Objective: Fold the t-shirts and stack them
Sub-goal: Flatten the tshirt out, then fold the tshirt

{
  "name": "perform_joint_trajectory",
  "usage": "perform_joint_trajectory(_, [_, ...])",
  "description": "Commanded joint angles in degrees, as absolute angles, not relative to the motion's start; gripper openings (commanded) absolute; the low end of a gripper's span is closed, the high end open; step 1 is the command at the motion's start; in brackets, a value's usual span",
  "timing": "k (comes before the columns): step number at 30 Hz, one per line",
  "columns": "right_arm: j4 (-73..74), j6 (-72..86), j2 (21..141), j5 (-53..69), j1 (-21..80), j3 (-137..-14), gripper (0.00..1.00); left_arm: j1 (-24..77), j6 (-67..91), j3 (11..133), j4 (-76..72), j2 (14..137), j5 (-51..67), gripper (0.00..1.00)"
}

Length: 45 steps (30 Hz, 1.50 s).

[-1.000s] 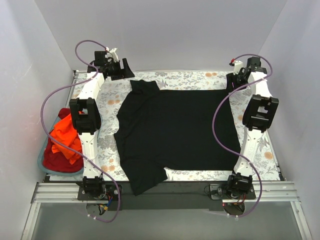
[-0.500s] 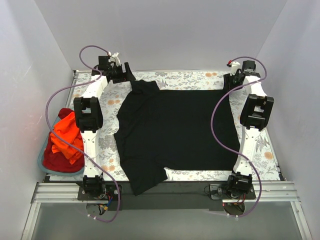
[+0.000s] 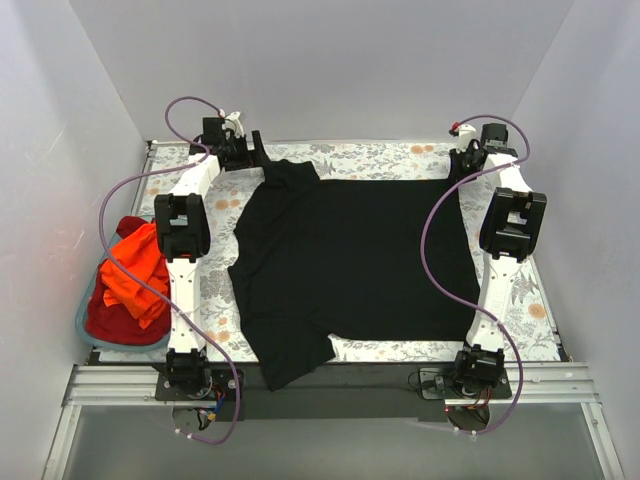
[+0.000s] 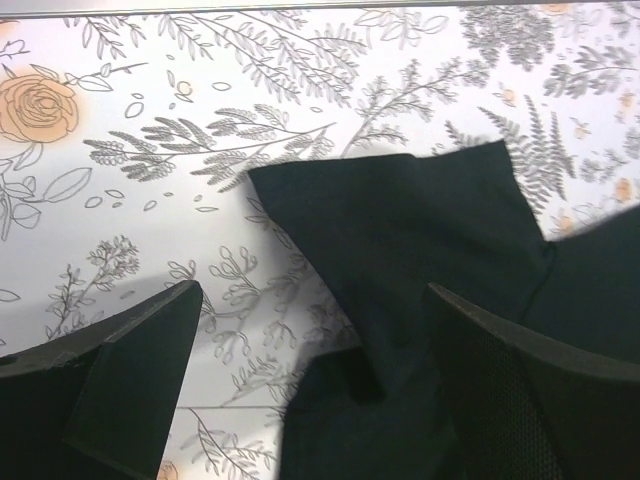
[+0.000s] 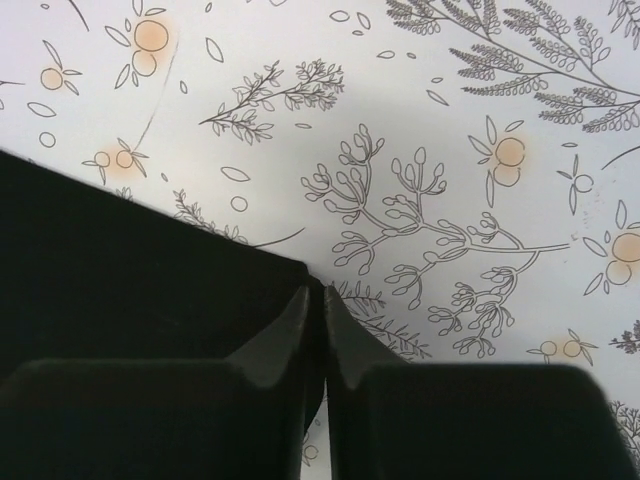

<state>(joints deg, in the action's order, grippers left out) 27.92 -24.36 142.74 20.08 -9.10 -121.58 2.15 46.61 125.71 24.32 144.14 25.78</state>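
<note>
A large black t-shirt (image 3: 350, 260) lies spread flat on the floral tablecloth (image 3: 390, 155), collar to the left. My left gripper (image 3: 254, 150) hovers at the far left, open wide over the shirt's far sleeve (image 4: 420, 220). In the left wrist view the gripper (image 4: 312, 290) straddles the sleeve's edge. My right gripper (image 3: 459, 165) is at the shirt's far right corner. In the right wrist view this gripper (image 5: 315, 290) is pinched shut on that corner of the black cloth (image 5: 120, 260). The orange-red t-shirts (image 3: 135, 270) are heaped at the left.
A teal basket (image 3: 82, 320) holds the orange-red heap beside the table's left edge. Grey walls close in the back and both sides. A metal rail (image 3: 330, 385) with both arm bases runs along the near edge. Purple cables loop off each arm.
My left gripper has moved down toward the far sleeve, and opened wider. My right gripper has closed on the shirt's far right corner.
</note>
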Motion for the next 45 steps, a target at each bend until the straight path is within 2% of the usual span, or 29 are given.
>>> perform_joint_trajectory(1, [32.25, -25.49, 142.12, 20.30, -8.35, -119.36, 0.10, 3.34, 44.12, 128.40, 23.29, 145.46, 21.28, 0.92])
perform_joint_trajectory(3, [32.43, -25.75, 142.12, 20.13, -8.26, -119.44, 0.01, 3.60, 44.21, 128.76, 23.38, 146.25, 20.57, 0.92])
perform_joint_trajectory(10, [32.52, -26.28, 142.03, 20.83, -8.09, -119.44, 0.01, 4.92, 42.98, 130.25, 23.38, 148.44, 17.14, 0.91])
perform_joint_trajectory(14, [32.43, -26.37, 141.94, 21.01, -7.82, -119.53, 0.01, 5.45, 43.33, 131.48, 23.55, 149.94, 18.18, 0.81])
perform_joint_trajectory(20, [32.61, -26.81, 142.12, 20.57, -7.82, -119.53, 0.01, 6.33, 46.05, 131.57, 20.14, 150.38, 24.51, 0.75])
perform_joint_trajectory(23, [32.61, -26.81, 142.12, 20.48, -7.82, -119.62, 0.01, 6.33, 46.93, 132.10, 17.07, 151.34, 24.79, 0.67])
perform_joint_trajectory(27, [32.52, -26.98, 141.24, 20.57, -7.82, -119.62, 0.01, 6.33, 47.28, 134.38, 14.86, 152.49, 26.18, 0.46])
perform_joint_trajectory(28, [32.52, -26.98, 141.24, 20.57, -7.82, -119.53, 0.01, 6.33, 47.55, 134.38, 14.16, 152.23, 26.45, 0.32])
perform_joint_trajectory(30, [32.52, -27.16, 140.80, 20.57, -7.82, -119.53, 0.01, 6.33, 48.42, 134.12, 11.79, 151.44, 26.37, 0.16])
perform_joint_trajectory(31, [32.61, -27.16, 140.54, 20.91, -7.82, -119.53, 0.01, 6.33, 48.60, 133.69, 10.99, 151.00, 26.02, 0.01])
perform_joint_trajectory(37, [32.87, -27.33, 137.47, 22.76, -7.82, -119.27, 0.01, 6.24, 49.48, 129.29, 0.72, 144.85, 27.77, 0.00])
perform_joint_trajectory(45, [32.87, -31.11, 132.37, 23.99, -8.52, -117.78, 0.01, 5.98, 46.76, 122.27, -2.20, 138.17, 33.04, 0.00])
